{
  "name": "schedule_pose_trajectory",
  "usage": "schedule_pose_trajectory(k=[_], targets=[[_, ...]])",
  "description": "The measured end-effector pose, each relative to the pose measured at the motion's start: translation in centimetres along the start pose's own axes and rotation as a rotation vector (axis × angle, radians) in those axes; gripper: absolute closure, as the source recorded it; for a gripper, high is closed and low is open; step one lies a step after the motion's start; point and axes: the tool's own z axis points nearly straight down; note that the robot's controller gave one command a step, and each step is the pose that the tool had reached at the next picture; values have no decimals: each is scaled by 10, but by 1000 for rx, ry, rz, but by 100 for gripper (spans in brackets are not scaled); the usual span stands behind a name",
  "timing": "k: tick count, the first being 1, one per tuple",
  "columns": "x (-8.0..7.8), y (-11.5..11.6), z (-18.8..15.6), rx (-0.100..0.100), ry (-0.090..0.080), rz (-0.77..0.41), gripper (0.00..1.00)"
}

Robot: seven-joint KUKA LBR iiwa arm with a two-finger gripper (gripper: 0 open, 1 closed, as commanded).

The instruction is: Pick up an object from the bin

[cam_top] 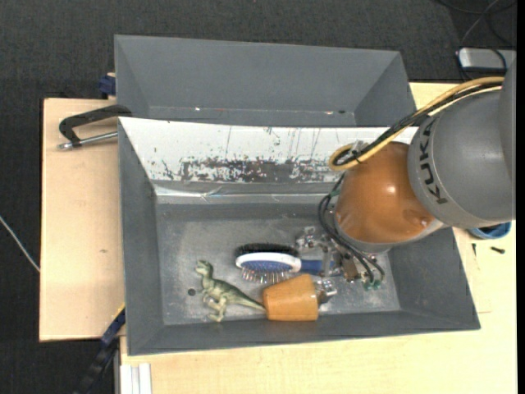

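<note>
gripper [325, 263] of mine is low in the right part of the bin [139, 245], under the orange cover [379, 203] of my wrist, and i cannot tell if it is wide or narrow, because the cover hides much of it. the nearest thing is a blue and white brush [269, 263] in the middle of the floor; its blue handle points to my gripper and perhaps touches it. the black bristles of its other side lie just behind, a tan rounded block [291, 300] just in front, and a green toy dinosaur [217, 290] to the left. i judge the danger is crowding: a closing here may catch two things together, or only the thin handle end, and then the brush can turn and slip out.
</note>
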Motion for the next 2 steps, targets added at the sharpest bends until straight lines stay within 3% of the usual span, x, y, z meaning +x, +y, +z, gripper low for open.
schedule_pose_trajectory(k=[1,2], targets=[[0,1,0,-2,1,1,100],[-24,-20,-158,-3,3,-150,100]])
